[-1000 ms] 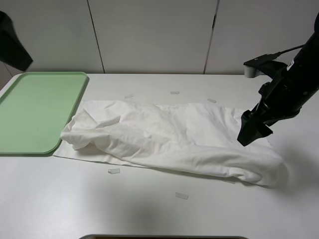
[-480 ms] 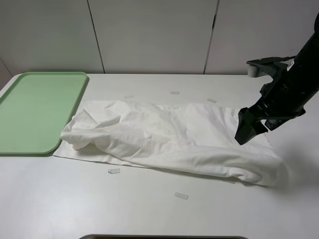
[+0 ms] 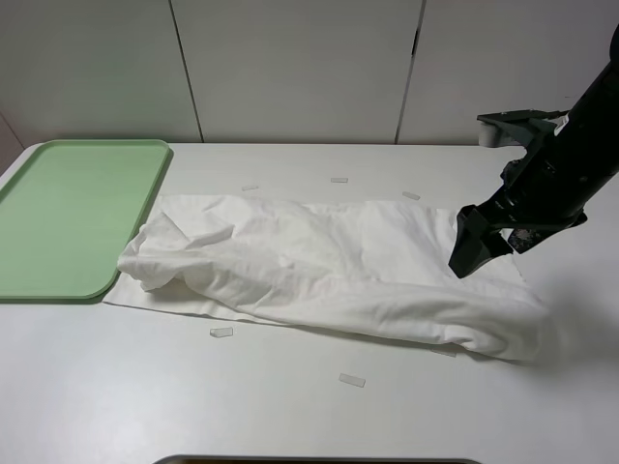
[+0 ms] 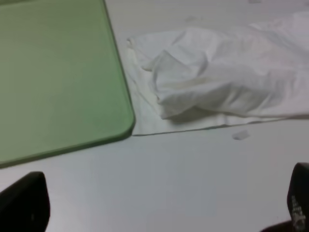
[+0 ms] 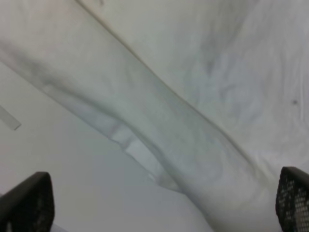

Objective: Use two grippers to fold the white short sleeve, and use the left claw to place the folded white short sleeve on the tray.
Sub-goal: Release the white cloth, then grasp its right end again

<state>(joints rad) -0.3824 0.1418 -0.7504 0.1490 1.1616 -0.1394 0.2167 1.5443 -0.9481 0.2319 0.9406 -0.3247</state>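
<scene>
Shirt (image 3: 329,271) lies rumpled along table (image 3: 290,406), left end just beside green tray (image 3: 68,217), not on it. Right gripper (image 3: 474,253) over shirt's right end, fingers spread, empty. Left gripper (image 4: 161,208) spread, empty, above table near tray corner.

The short sleeve (image 3: 329,271) is seen in plain white, without any print, and grey shading is cast in its wrinkles. The tray (image 3: 58,217) is coloured a uniform light green. The table (image 3: 290,416) is rendered in pale grey-white, and the small scraps (image 3: 221,332) are pale, almost clear. The right gripper (image 3: 469,259) is finished in matte black; a fine dotted pattern is shown on its finger pads (image 5: 293,198). The wall panels (image 3: 290,68) are off-white, lined by dark seams.
</scene>
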